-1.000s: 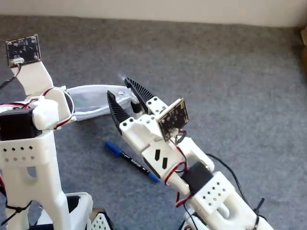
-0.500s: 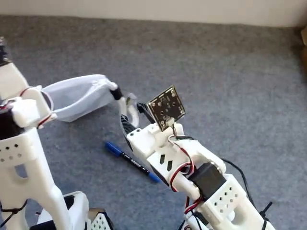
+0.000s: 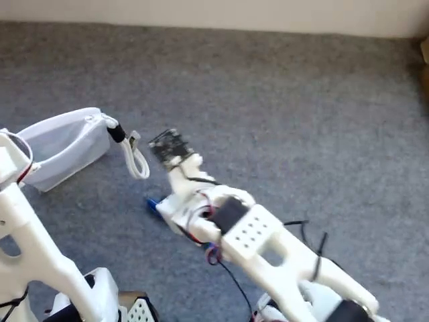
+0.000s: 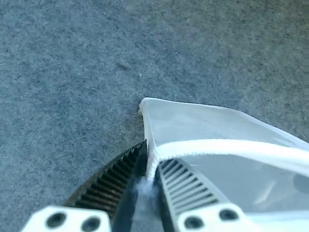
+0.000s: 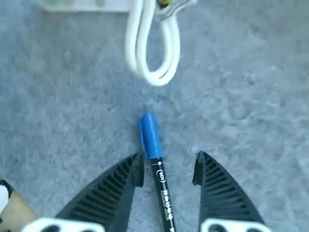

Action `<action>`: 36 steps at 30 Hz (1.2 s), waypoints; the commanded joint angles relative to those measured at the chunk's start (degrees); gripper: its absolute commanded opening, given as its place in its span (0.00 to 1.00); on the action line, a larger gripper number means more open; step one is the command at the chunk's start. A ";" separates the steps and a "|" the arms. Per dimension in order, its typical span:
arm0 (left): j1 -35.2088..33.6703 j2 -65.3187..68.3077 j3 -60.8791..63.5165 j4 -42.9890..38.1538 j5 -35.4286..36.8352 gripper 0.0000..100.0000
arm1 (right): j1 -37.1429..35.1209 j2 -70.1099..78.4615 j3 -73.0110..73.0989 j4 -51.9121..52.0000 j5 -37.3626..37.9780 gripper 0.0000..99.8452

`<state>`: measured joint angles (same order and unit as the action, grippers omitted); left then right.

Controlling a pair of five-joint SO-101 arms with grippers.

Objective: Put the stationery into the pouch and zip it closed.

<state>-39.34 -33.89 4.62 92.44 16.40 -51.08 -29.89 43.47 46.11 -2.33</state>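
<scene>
Meeting a pale wall (image 3: 234, 13), grey carpet (image 3: 322, 100) bears the blue pen (image 5: 150, 136).

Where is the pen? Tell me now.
The pen lies on the carpet between the open fingers of the right gripper, its cap toward the white loop.

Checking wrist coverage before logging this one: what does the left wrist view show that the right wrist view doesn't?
Left wrist: left gripper shut on the pouch at its edge. Right wrist: right gripper open astride the pen, with the pouch's loop beyond. Both: grey carpet and some of the pouch.
</scene>
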 commanded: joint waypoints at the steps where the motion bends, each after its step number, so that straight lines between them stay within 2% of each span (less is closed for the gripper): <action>1: -1.63 -0.75 -3.38 -0.53 0.70 0.01 | -1.19 5.85 -6.55 0.13 1.49 0.16; 13: -5.49 -0.75 -3.30 -0.53 0.70 0.01 | -2.15 30.11 -22.20 0.22 1.67 0.16; 17: -5.49 -0.75 -3.30 -0.53 0.70 0.01 | -4.62 34.77 -24.22 0.22 4.48 0.16; 28: -5.41 -0.75 -3.21 -0.53 0.62 0.01 | -4.97 42.51 -27.65 0.22 4.75 0.16; 33: -5.41 -0.75 -3.21 -0.53 0.62 0.01 | -4.88 44.53 -27.91 0.22 4.84 0.06; 36: -5.32 -0.75 -3.21 -0.53 0.62 0.01 | -4.88 44.53 -27.65 1.71 6.86 0.04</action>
<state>-44.26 -33.89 4.62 92.44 16.40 -55.47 14.86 17.89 46.02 1.89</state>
